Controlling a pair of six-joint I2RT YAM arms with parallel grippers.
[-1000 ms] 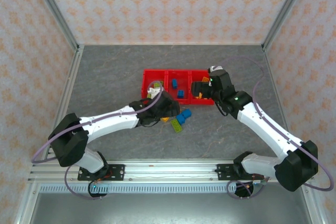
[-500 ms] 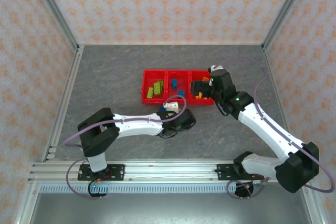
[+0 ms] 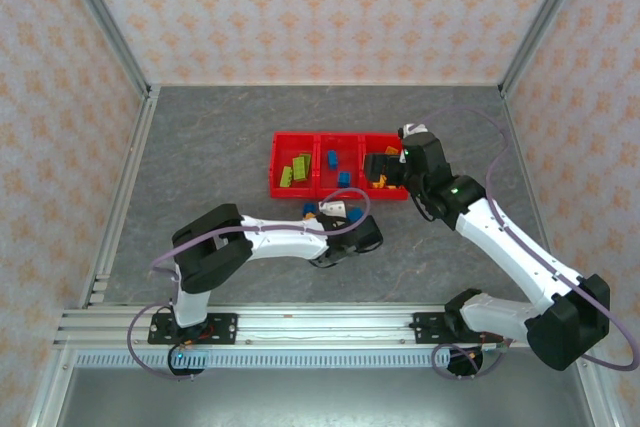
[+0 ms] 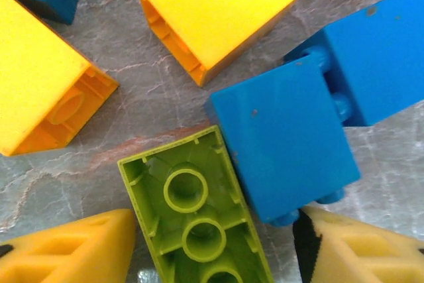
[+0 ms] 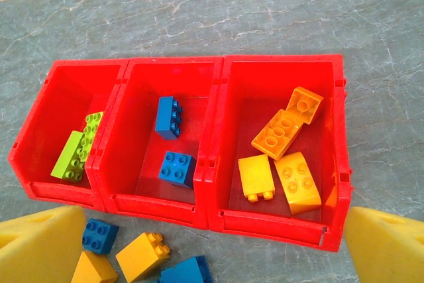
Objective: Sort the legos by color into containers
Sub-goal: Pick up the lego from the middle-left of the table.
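**While the left gripper (image 4: 215,250) straddles a green brick (image 4: 192,210), the right gripper (image 5: 212,243) hangs spread above the bins (image 5: 215,164)**

Nearest, on the gray table (image 4: 384,177), the left fingers (image 4: 66,250) sit apart on either side of the upturned green brick, not yet pinching it. A blue brick (image 4: 285,144) touches that one, and yellow bricks (image 4: 212,11) lie just beyond. Farther off, the right fingers (image 5: 40,243) stand wide over the red bins. These hold green pieces (image 5: 76,147) on the left, blue pieces (image 5: 169,116) in the middle and orange-yellow pieces (image 5: 285,134) on the right.
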